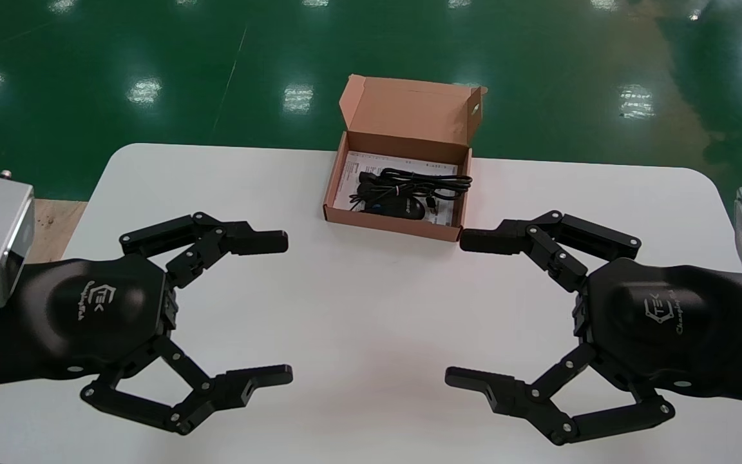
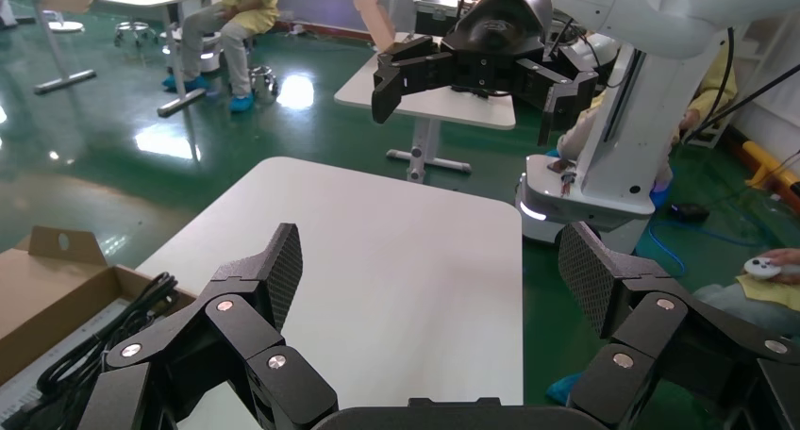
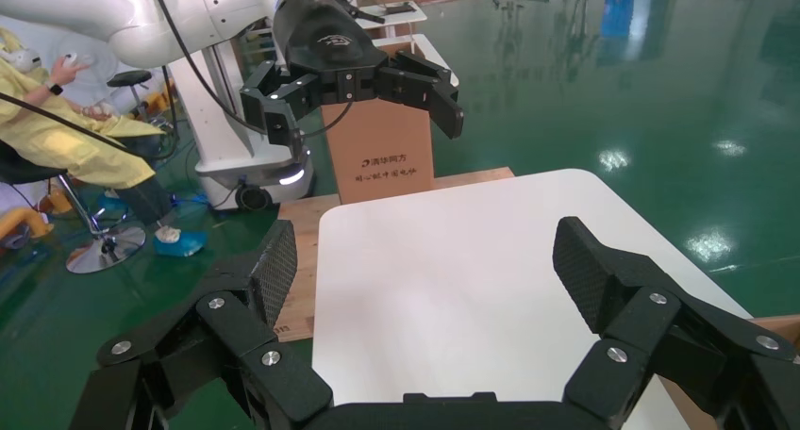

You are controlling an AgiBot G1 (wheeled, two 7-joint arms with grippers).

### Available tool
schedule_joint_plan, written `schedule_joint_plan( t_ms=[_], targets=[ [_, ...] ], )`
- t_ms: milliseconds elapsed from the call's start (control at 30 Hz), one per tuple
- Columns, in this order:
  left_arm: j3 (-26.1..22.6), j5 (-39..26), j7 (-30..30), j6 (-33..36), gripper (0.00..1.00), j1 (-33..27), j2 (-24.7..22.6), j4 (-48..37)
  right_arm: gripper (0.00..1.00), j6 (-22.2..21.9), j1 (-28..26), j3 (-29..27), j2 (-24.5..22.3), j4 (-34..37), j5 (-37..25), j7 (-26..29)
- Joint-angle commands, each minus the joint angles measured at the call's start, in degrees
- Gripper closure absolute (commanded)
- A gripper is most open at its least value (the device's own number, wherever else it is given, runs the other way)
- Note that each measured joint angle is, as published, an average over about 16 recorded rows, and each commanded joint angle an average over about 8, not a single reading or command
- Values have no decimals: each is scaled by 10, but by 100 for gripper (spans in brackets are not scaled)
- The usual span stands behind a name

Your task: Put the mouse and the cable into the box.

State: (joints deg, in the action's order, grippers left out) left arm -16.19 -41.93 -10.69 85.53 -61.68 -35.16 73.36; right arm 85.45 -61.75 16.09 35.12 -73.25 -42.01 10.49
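open brown cardboard box [image 1: 389, 223] (lid raised) at the far edge of the white tabletop [image 1: 371, 290], holding a black mouse [image 1: 398, 207] and bundled black cable [image 1: 417, 183] on a printed leaflet [image 1: 350, 184]; left gripper [image 1: 284, 308] and right gripper [image 1: 460, 308] hover nearer, both spread wide.

On my feed the brown cardboard box [image 1: 409, 116] reads matt and fibrous, lined with a white paper sheet [image 1: 349, 182]. The black cable [image 1: 422, 183] looks rubbery and the black mouse [image 1: 403, 207] is slightly glossy plastic. The white surface [image 1: 358, 309] is smooth satin. The left gripper [image 1: 281, 306] and right gripper [image 1: 461, 309] are satin black with cross-hatched pads [image 2: 283, 262]. The green floor [image 1: 87, 51] is glossy.
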Motion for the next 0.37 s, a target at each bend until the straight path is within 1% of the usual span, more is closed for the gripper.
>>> schedule_joint_plan(
  t_ms=[33, 367],
  targets=[
    [0, 0, 0, 0, 0, 0, 0, 0, 0, 0, 0, 0, 0, 0, 0, 0],
    [0, 0, 0, 0, 0, 0, 0, 0, 0, 0, 0, 0, 0, 0, 0, 0]
  ],
)
